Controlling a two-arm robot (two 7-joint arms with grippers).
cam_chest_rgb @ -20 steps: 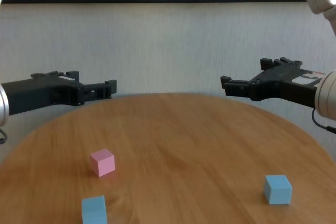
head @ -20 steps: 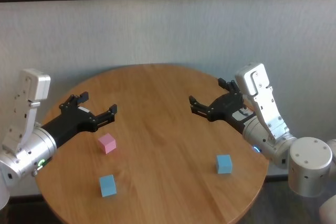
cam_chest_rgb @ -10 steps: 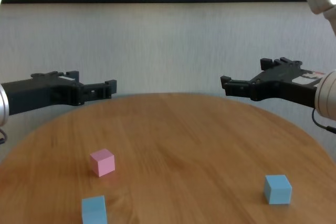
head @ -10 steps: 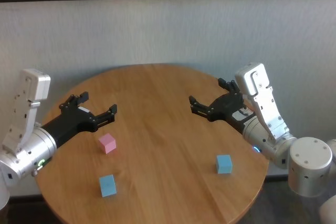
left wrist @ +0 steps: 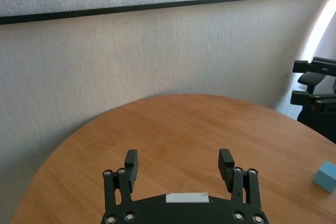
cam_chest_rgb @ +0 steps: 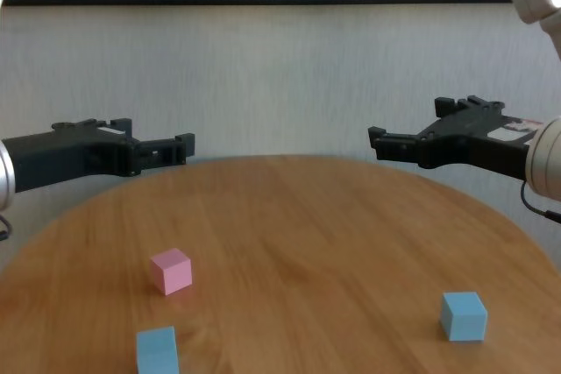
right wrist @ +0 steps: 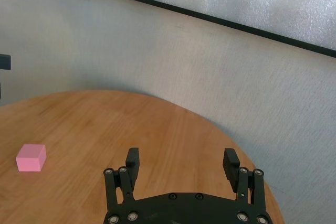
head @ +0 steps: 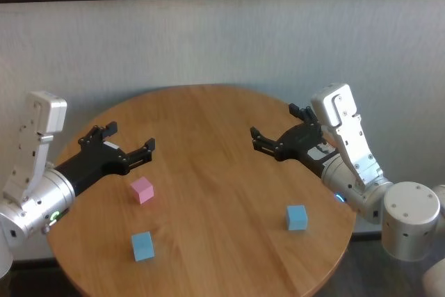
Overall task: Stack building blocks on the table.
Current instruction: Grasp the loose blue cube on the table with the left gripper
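Three building blocks lie apart on the round wooden table (head: 215, 123). The pink block (head: 142, 190) (cam_chest_rgb: 171, 271) (right wrist: 31, 158) sits left of centre. One light blue block (head: 142, 246) (cam_chest_rgb: 157, 352) rests nearer the front edge below it. The other blue block (head: 297, 218) (cam_chest_rgb: 463, 316) (left wrist: 326, 176) lies at the right. My left gripper (head: 129, 137) (cam_chest_rgb: 156, 137) (left wrist: 178, 158) hovers open above the table's left side, just beyond the pink block, holding nothing. Over the right side my right gripper (head: 274, 122) (cam_chest_rgb: 408, 122) (right wrist: 181, 156) also stands open and empty, well above the table.
A pale textured wall (head: 222, 39) with a dark horizontal strip runs close behind the table. The table's round edge (head: 208, 88) curves away at the back. The right arm's grey joints (head: 410, 217) hang beyond the table's right rim.
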